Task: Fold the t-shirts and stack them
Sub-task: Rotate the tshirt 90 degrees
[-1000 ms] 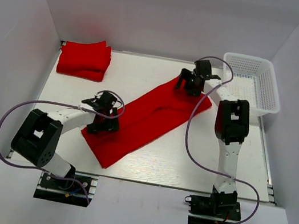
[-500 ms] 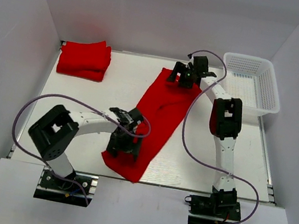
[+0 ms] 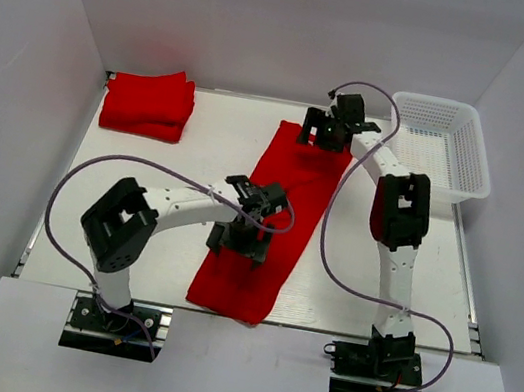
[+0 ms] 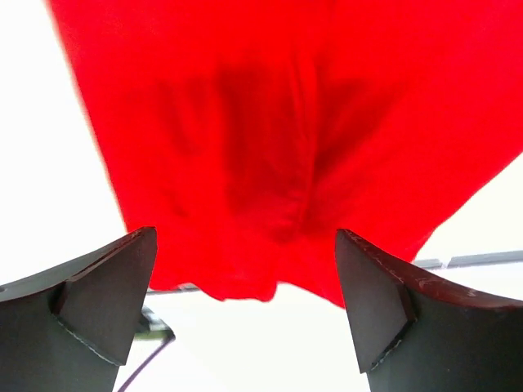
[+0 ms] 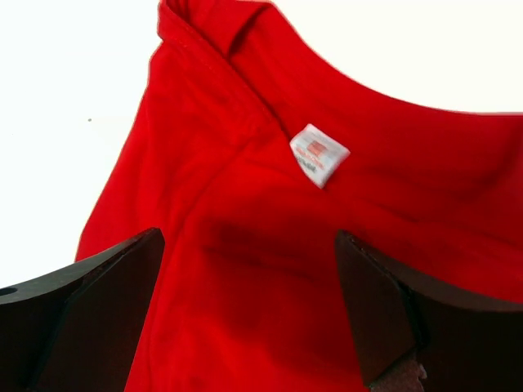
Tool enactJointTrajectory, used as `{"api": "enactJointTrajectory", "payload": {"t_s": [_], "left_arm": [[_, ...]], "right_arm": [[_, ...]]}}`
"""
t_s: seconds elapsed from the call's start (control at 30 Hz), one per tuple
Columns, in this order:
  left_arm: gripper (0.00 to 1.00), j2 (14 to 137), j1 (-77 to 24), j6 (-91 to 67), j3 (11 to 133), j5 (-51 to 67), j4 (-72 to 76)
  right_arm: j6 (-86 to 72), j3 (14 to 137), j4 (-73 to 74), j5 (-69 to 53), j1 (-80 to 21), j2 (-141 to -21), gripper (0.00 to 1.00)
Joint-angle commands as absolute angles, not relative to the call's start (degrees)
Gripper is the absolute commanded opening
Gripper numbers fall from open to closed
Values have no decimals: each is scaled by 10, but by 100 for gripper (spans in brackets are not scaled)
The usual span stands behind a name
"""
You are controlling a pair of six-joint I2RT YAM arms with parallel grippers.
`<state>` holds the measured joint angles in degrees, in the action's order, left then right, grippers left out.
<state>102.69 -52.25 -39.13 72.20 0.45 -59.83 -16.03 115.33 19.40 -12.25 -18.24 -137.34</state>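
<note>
Item 1: t-shirt (image 3: pixel 284 185), bright red, laid as one long narrow strip down the middle of the table (image 3: pixel 178 156). I see it run from the far centre to just over the near edge. In the right wrist view a small white label (image 5: pixel 318 154) sits inside the neckline. The left wrist view shows soft creases near the hem.

Item 2: left gripper (image 3: pixel 236 242), over the near half of the strip. Its fingers are spread wide with only cloth showing between them (image 4: pixel 245 238), and they grasp nothing. From above, its wrist hides part of the shirt's left edge.

Item 3: right gripper (image 3: pixel 316 130), at the far end of the strip above the collar. It is released, with its fingers well apart (image 5: pixel 249 237) and nothing pinched.

Item 4: folded t-shirts (image 3: pixel 148 103), a red stack in the far left corner, well apart from both arms.

Item 5: white mesh basket (image 3: pixel 443 147), in the far right corner. The right arm's upper link stands between it and the strip.

Item 6: purple cables. One loops off the left arm (image 3: pixel 70 193). The other (image 3: pixel 324 237) hangs just beside the strip's right edge.
</note>
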Motion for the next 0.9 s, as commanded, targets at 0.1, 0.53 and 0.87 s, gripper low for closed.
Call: {"api": "enactJointTrajectory", "payload": {"t_s": [0.1,0.53,0.87], "left_arm": [[100,917,-497,-435,772,-178,-627],[100,879,-319,-376,776,-238,-495],[100,899,-307,-320,846,-200,-503]], "right_arm": [[-121,1095,205,-22,-201,-1230,90],[-227,764,194,39,-297,-1042,90],[-203,817,226,93,-320,-1087,90]]}}
